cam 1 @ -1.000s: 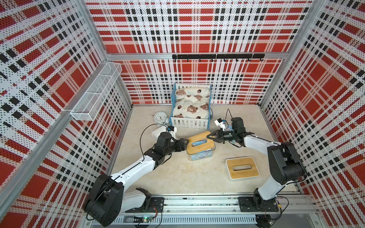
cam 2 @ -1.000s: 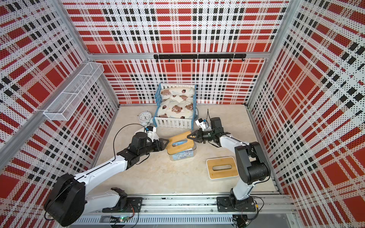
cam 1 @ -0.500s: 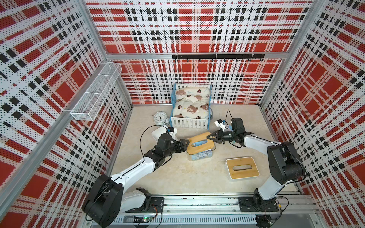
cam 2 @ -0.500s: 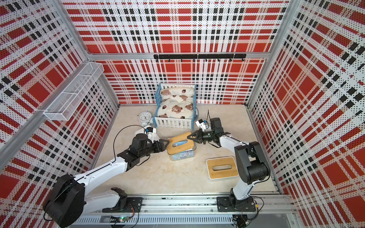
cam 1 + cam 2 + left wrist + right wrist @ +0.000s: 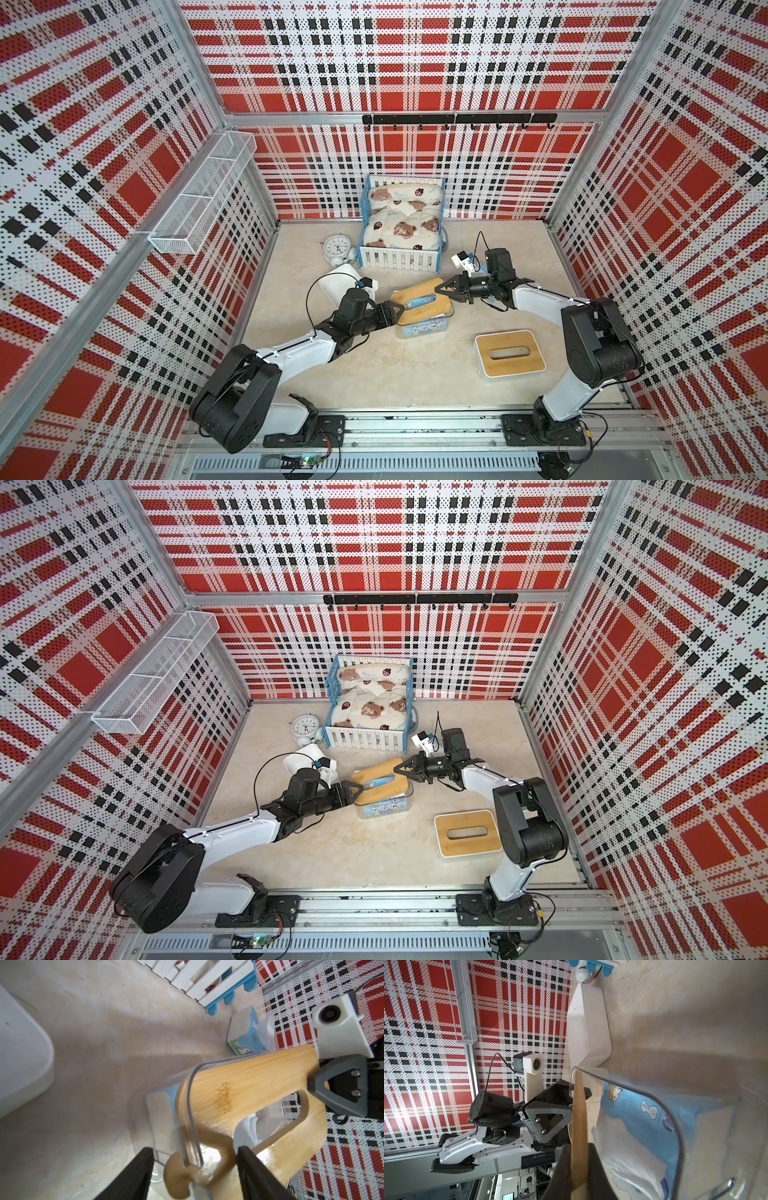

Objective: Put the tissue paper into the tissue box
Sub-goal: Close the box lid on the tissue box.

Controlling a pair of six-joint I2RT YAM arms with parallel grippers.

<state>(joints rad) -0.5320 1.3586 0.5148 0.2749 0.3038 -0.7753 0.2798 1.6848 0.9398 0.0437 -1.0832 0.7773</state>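
**Lid tilted over the clear box, pack inside**

In both top views the clear tissue box (image 5: 440, 328) stands at the centre of the frame. A tissue paper pack (image 5: 629, 1118) lies inside it — blue wrap and white sheets show through the wall. The bamboo lid (image 5: 428, 311) is tilted over the box and not seated flat, with its right end clear of the rim. The right gripper (image 5: 444, 289), just right of centre, is clamped on that raised end; the right wrist view shows the lid edge-on between its two fingers. The left gripper (image 5: 398, 313), just left of centre, is at the lid's other end. Its jaws stand wide apart, with the lid's end and the box rim between them.

A second pack (image 5: 245, 1039) lies on the table just beside the crib's (image 5: 399, 257) blue corner leg. At the lower right of the top views a white tissue box (image 5: 525, 365) stands with its slotted wooden lid on, well apart from both grippers. An open white box (image 5: 336, 282) lies behind the left arm — near the alarm clock (image 5: 336, 248), left of the crib.
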